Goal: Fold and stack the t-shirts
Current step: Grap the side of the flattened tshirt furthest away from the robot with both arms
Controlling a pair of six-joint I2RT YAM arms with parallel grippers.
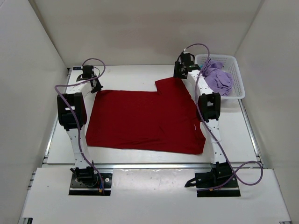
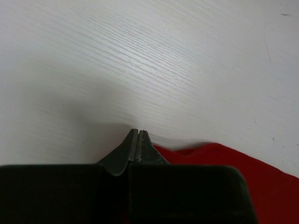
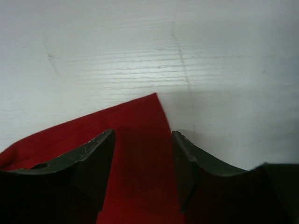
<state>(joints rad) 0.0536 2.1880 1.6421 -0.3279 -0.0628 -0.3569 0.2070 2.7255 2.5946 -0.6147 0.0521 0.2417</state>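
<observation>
The deep red t-shirt [image 1: 145, 121] lies spread flat on the white table [image 1: 233, 135], its near hem running between the two arms and the rest reaching away toward the back. At its far left corner sits the left gripper [image 2: 138, 134], its jaws pressed tight together. The red edge lies just beside the tips on the right, though from here I cannot tell whether any cloth is pinched. At the far right corner, the right gripper [image 3: 142, 135] stands with its jaws wide apart, holding nothing, the point of a red sleeve lying on the table between them. Further back on the right, a white mesh basket [image 1: 239, 79] holds the crumpled lavender t-shirt [image 1: 219, 80].
</observation>
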